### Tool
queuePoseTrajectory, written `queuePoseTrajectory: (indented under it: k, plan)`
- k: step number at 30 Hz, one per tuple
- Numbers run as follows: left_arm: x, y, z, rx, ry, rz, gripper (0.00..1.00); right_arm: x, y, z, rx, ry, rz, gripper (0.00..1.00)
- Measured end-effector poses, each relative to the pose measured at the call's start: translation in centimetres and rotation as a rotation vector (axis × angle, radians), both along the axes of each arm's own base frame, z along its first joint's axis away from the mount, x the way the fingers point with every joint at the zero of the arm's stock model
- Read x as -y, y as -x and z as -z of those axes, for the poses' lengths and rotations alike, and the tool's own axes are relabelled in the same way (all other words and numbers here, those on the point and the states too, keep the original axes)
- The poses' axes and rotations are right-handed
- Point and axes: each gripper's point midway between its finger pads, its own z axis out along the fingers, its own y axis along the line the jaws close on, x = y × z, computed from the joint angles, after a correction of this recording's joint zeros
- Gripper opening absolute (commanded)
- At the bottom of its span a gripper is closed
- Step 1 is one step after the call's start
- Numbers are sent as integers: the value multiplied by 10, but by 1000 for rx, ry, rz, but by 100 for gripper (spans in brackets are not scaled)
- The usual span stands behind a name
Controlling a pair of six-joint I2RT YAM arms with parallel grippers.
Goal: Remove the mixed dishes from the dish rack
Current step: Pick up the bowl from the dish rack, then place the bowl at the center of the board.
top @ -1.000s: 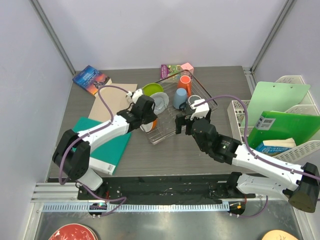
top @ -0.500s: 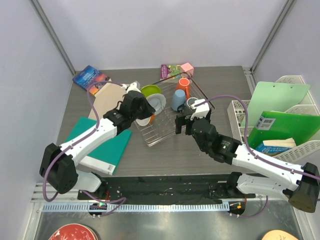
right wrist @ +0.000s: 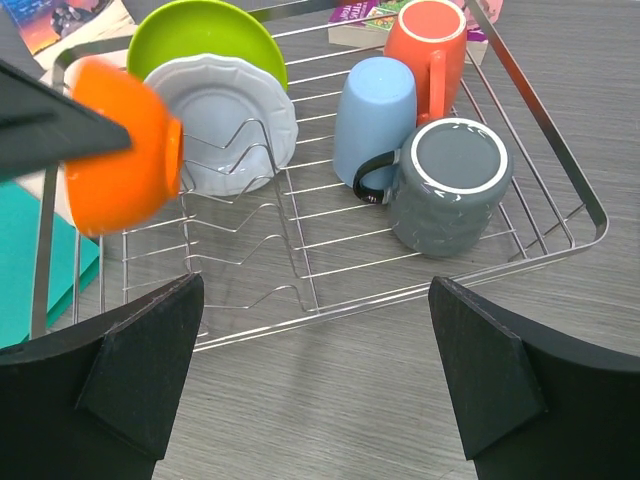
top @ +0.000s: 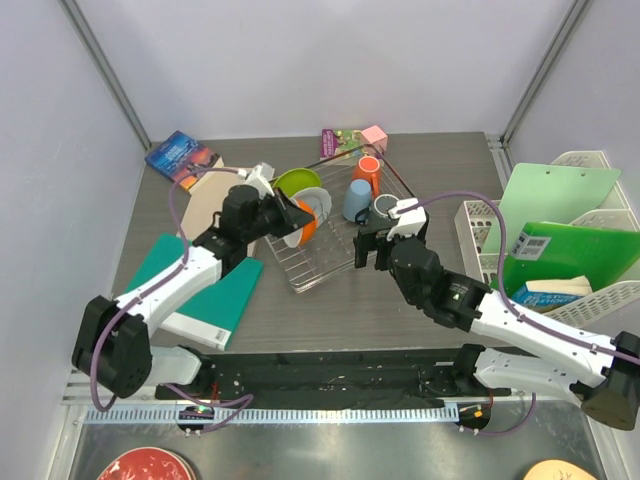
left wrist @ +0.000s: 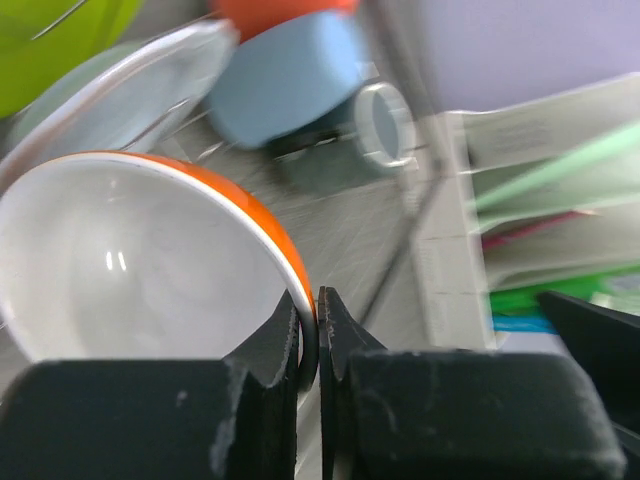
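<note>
the white bowl with orange outside (left wrist: 130, 260) has been raised off the wires of the dish rack (right wrist: 560, 170) within the last second. it is now held tilted over the rack's left end, its rim pinched in the closed left gripper (left wrist: 318, 330). the right gripper (right wrist: 318, 370) is held wide open and empty at the rack's near side. one dish is judged nearly unloaded. the lime-green plate (right wrist: 200, 35), pale blue-white plate (right wrist: 225, 115), light blue cup (right wrist: 375, 110), dark grey mug (right wrist: 455, 185) and orange mug (right wrist: 425, 40) are left in the rack.

Orange bowl (right wrist: 120, 165) tilted over rack (right wrist: 400, 291) left end; plates (right wrist: 225, 115), mugs (right wrist: 372, 115) racked.
</note>
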Motion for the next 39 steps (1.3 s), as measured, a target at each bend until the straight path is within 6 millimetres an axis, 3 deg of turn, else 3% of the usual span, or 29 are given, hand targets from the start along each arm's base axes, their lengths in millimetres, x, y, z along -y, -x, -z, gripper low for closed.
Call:
queuePoseTrajectory:
  k: [5, 10, 13, 16, 20, 24, 27, 29, 32, 35, 39]
  plan:
    - [10, 9, -74, 170, 159, 132, 0, 3, 2, -6, 11, -17, 2, 99]
    - [29, 31, -138, 310, 186, 276, 0, 9, 4, -15, 19, -20, 11, 100]
    - [58, 64, -165, 407, 115, 397, 0, 17, 6, -38, 48, -46, 26, 100]
    - [93, 111, -172, 483, 30, 542, 0, 30, 11, -85, 119, -119, 45, 99]
    - [128, 151, -143, 542, -111, 686, 0, 64, 23, -147, 217, -223, 99, 98]
    - [166, 175, -65, 524, -334, 832, 0, 91, 38, -199, 293, -339, 125, 97]
    - [183, 187, 4, 484, -530, 933, 0, 113, 47, -223, 324, -396, 169, 97]
    - [193, 195, 40, 469, -626, 996, 0, 119, 48, -224, 320, -400, 193, 97]
    - [200, 205, 75, 450, -707, 1056, 0, 119, 46, -211, 287, -369, 205, 97]
    - [209, 206, 85, 449, -740, 1082, 0, 116, 45, -195, 251, -332, 206, 97]
    - [234, 196, 82, 492, -766, 1061, 0, 119, 47, -185, 234, -307, 207, 96]
